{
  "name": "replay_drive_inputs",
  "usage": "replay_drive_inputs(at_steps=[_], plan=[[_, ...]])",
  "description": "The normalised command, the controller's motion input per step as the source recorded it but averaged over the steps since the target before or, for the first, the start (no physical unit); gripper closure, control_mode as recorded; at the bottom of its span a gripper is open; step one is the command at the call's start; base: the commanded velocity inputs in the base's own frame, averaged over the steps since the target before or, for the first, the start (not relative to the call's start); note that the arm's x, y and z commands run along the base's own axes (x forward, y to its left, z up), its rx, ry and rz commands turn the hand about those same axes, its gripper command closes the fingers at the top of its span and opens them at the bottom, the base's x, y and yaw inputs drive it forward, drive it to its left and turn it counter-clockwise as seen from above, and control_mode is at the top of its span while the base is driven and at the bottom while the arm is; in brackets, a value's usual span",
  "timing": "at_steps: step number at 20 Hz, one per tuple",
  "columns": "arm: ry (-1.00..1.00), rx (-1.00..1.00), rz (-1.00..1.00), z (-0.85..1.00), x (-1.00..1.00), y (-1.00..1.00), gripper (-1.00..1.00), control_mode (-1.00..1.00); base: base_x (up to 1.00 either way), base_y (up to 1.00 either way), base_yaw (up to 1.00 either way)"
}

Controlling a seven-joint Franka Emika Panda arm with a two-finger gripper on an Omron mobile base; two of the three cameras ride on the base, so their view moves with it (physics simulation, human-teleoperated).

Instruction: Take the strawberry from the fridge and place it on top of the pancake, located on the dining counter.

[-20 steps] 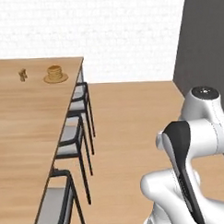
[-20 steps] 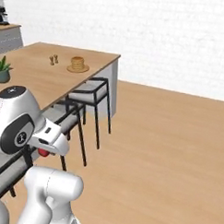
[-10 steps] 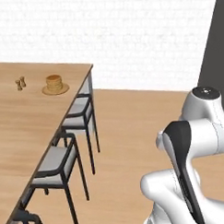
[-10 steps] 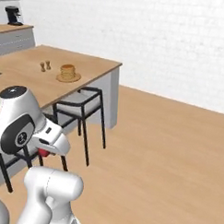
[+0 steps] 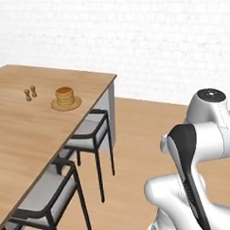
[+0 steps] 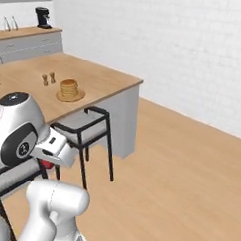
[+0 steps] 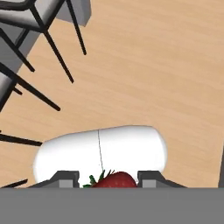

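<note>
A light-wood floor runs from the robot to a white brick wall, and the dining counter [image 5: 27,125], a pale wood slab on a grey base, fills the 9 o'clock side of the left base view. In the right base view a grey wall counter [image 6: 26,41] with a black coffee machine [image 6: 42,17] stands at 11 o'clock.

One pancake [image 5: 65,97] stack sits on one tan plate [image 5: 66,105] near the counter's far corner, with two brown shakers [image 5: 30,93] just beside it toward 9 o'clock. Two black-framed stools [image 5: 89,137] stand along the counter's long edge; a third frame shows at the lower corner.

Beyond the counter's corner, toward 3 o'clock, the floor lies open up to the wall.

In the hand view the gripper [image 7: 108,180] is clenched on the strawberry [image 7: 111,180], a red berry with green leaves held between the two fingertips [image 7: 65,178] at 6 o'clock, above the floor and well apart from the pancake.
</note>
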Motion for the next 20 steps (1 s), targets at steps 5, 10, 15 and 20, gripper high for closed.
replay_drive_inputs(at_steps=[5,10,15,20], plan=[[0.0,0.0,0.0,0.0,0.0,0.0,1.0,1.0,1.0,-0.79,0.35],[0.0,0.0,0.0,0.0,0.0,0.0,1.0,1.0,1.0,-0.78,0.46],[0.0,0.0,0.0,0.0,0.0,0.0,1.0,1.0,1.0,-0.76,0.56],[0.0,0.0,0.0,0.0,0.0,0.0,1.0,1.0,0.95,-0.66,0.71]])
